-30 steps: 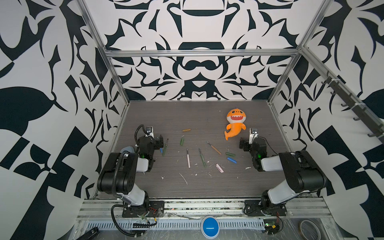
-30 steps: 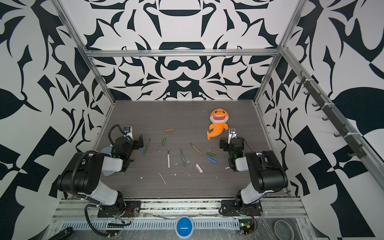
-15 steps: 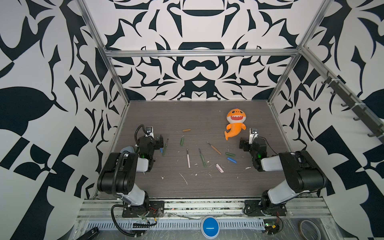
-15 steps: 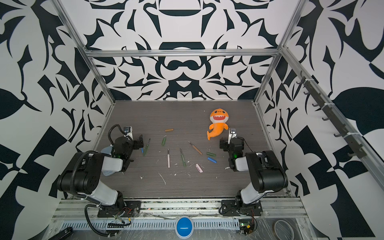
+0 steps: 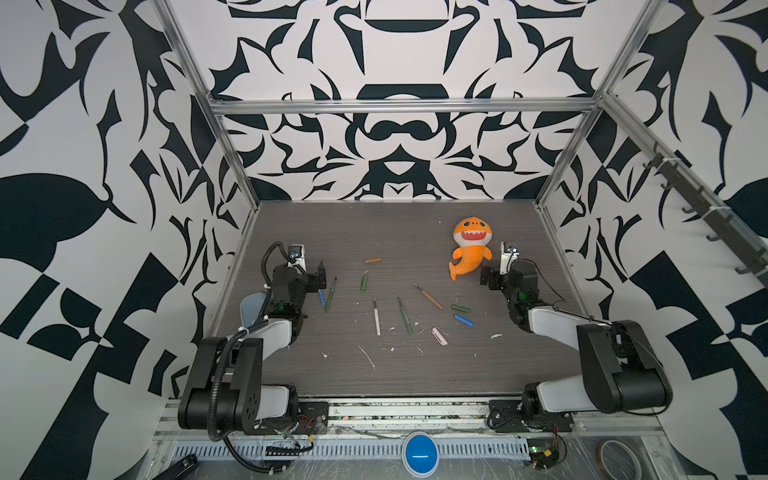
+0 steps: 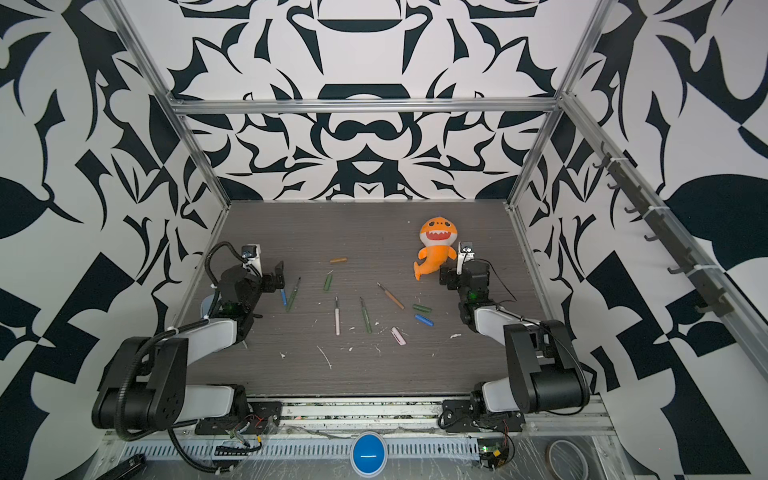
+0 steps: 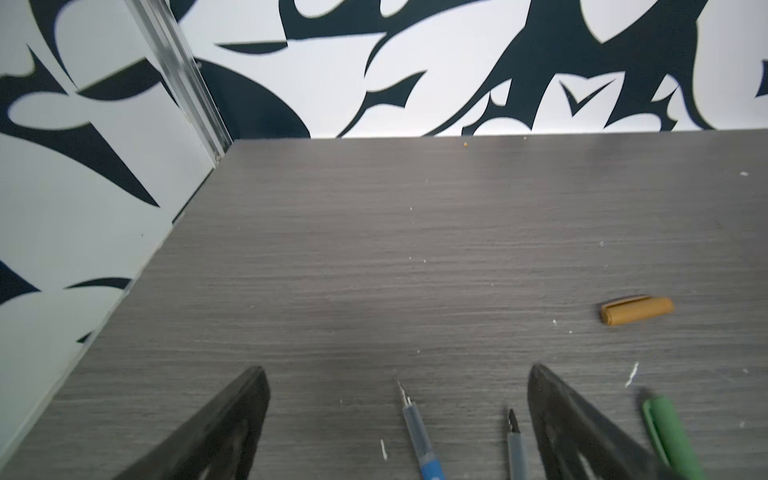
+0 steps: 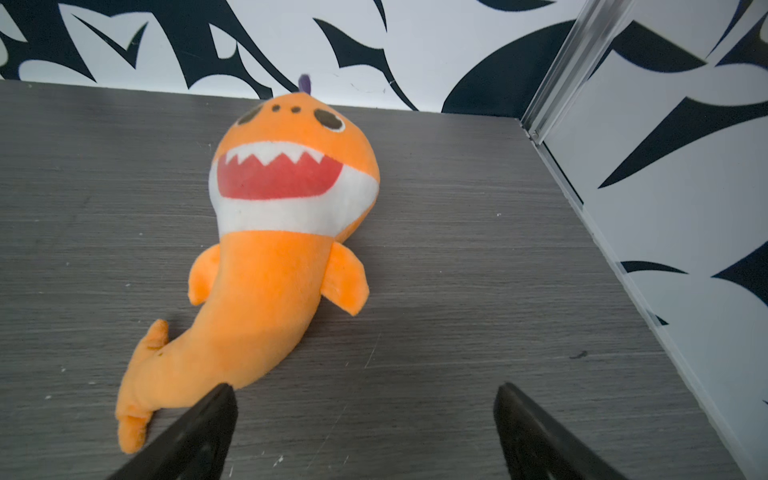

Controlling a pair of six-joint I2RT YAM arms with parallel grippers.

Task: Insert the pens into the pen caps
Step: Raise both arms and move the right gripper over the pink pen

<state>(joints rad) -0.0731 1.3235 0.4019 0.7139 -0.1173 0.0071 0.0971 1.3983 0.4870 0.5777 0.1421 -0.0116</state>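
Pens lie scattered on the grey table (image 5: 395, 232): a blue pen (image 5: 322, 297) and a dark green pen (image 5: 331, 289) at the left, with a pink pen (image 5: 376, 316), a green pen (image 5: 404, 315) and an orange-brown pen (image 5: 428, 296) mid-table. Caps lie apart from them: mustard (image 5: 372, 260), green (image 5: 364, 282), green (image 5: 460, 308), blue (image 5: 463, 320), pink (image 5: 439, 336). My left gripper (image 7: 397, 374) is open well above the blue pen's tip (image 7: 419, 432) and holds nothing. My right gripper (image 8: 365, 395) is open and empty at the right.
An orange shark plush (image 8: 282, 232) lies just ahead of the right gripper, its tail by one finger. White scraps (image 5: 368, 357) litter the front of the table. Patterned walls and metal rails close in the left, right and back sides.
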